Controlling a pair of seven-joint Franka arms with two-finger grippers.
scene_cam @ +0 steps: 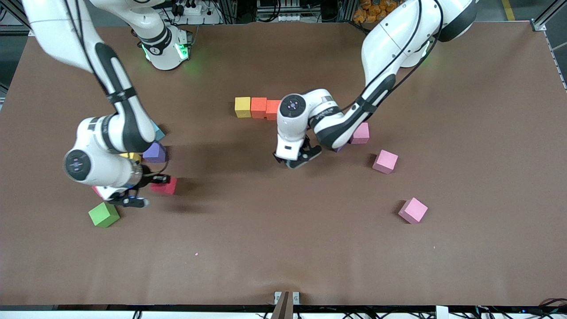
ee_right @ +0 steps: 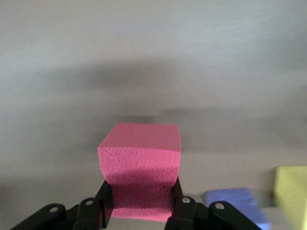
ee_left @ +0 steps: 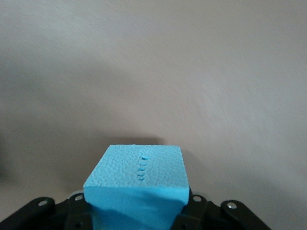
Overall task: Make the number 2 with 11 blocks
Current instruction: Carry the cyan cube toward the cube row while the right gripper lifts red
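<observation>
Three blocks form a touching row at mid-table: yellow (scene_cam: 242,106), orange (scene_cam: 258,107) and orange-red (scene_cam: 272,109). My left gripper (scene_cam: 301,157) hangs over bare table just nearer the front camera than that row. In the left wrist view it (ee_left: 139,211) is shut on a light blue block (ee_left: 136,182), which the hand hides in the front view. My right gripper (scene_cam: 119,197) is toward the right arm's end of the table. Its fingers (ee_right: 176,199) are shut on a pink block (ee_right: 140,163), of which much shows from the front.
Loose blocks lie round the right gripper: green (scene_cam: 104,214), red (scene_cam: 164,185), purple (scene_cam: 155,153), yellow (scene_cam: 130,156) and light blue (scene_cam: 158,131). Three pink blocks (scene_cam: 360,133), (scene_cam: 385,161), (scene_cam: 413,210) lie toward the left arm's end.
</observation>
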